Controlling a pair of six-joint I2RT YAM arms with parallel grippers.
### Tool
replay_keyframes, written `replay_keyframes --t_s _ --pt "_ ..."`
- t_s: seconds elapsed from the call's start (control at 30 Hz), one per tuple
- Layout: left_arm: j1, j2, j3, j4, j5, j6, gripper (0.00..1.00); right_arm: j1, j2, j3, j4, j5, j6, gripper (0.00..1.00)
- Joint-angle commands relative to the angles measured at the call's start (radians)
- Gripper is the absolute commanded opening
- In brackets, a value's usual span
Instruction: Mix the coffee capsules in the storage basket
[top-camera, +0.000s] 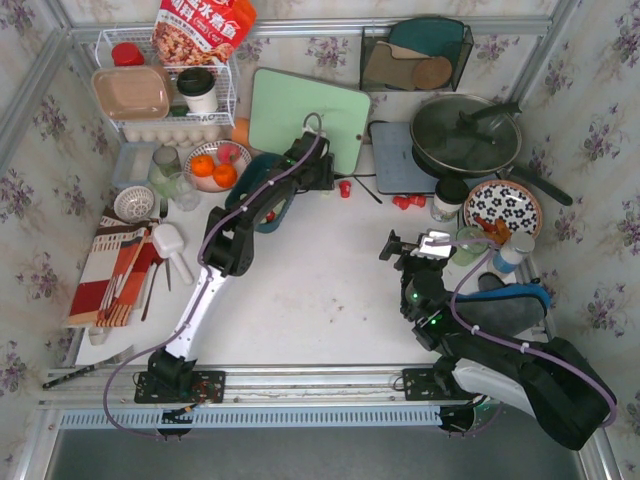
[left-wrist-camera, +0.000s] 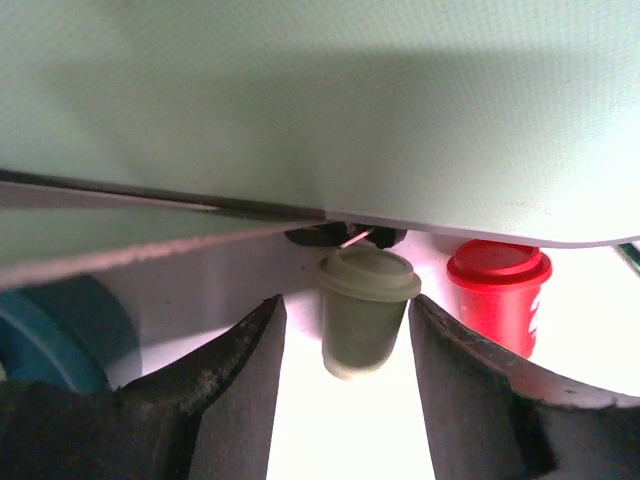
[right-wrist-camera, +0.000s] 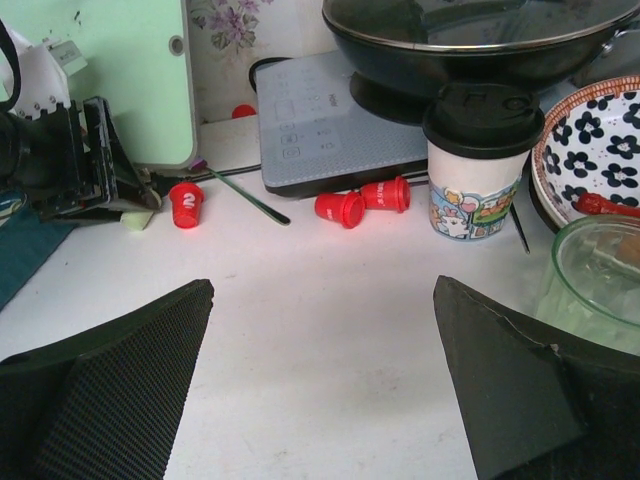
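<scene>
The left tool (left-wrist-camera: 345, 325) is closing, straddling a pale green capsule (left-wrist-camera: 365, 300) beside a red capsule (left-wrist-camera: 500, 295). The right tool (right-wrist-camera: 322, 290) is hovering wide open.

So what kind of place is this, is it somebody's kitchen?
It looks like a pretend kitchen counter built for robots. A black frying pan with a glass lid stands on a flat grey hob, a pale green plastic cutting board stands at the back, and round oranges sit in a small bowl.
</scene>
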Motion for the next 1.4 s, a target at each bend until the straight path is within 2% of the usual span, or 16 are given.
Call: replay_keyframes --t_s 0.0,0.27,0.43,0.8,0.9,1.03,1.2,1.37 --pt "0.0 0.016 -0.012 0.016 0.108 -0.016 0.52 0.002 0.011 0.004 0.023 -0.022 0.003 1.0" --pt "-0.001 0.001 -0.042 0.035 0.108 -0.019 0.23 0.001 0.004 0.005 0.02 -0.021 0.001 1.0" --pt "-0.009 -0.05 -0.112 0.045 0.094 0.022 0.16 0.001 0.007 0.007 0.022 -0.028 0.001 1.0" --pt "-0.039 -0.409 -0.526 0.202 0.045 0.081 0.13 0.002 0.009 0.006 0.017 -0.036 0.005 1.0" --pt "-0.039 -0.539 -0.62 0.219 -0.013 0.117 0.13 0.001 0.012 0.006 0.017 -0.034 0.004 1.0" --pt "-0.036 -0.671 -0.74 0.237 -0.16 0.202 0.13 0.001 0.009 0.006 0.016 -0.029 0.003 1.0" --pt "0.028 -0.749 -0.837 0.215 -0.265 0.249 0.15 0.001 0.007 0.006 0.016 -0.03 0.004 1.0" --pt "0.111 -0.763 -0.926 0.216 -0.206 0.188 0.17 0.0 0.019 0.006 0.017 -0.029 0.003 1.0"
